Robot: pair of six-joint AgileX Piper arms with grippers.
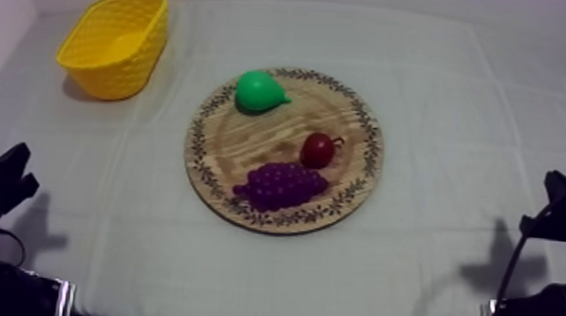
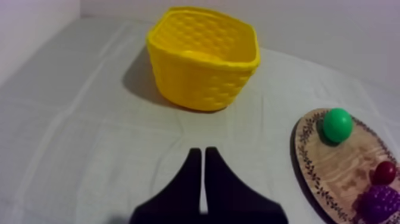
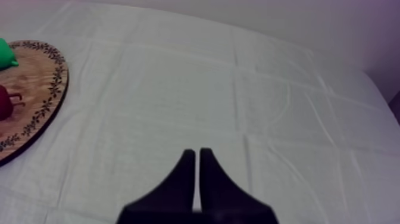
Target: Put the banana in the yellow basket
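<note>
**Left end effector and right end effector pressed together; yellow basket at the far left corner of the bench**

The left end effector's fingers lie together in a narrow wedge, pinching nothing, by the near left corner. The yellow basket stands ahead of it, well apart. The right end effector is likewise closed on nothing by the near right corner. The round wooden board sits mid-bench, carrying a pear, a small red fruit and a bunch of grapes. What the basket holds cannot be told.

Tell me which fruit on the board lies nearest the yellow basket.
The green pear, at the board rim facing the basket; the small red fruit and grapes lie farther off.
</note>
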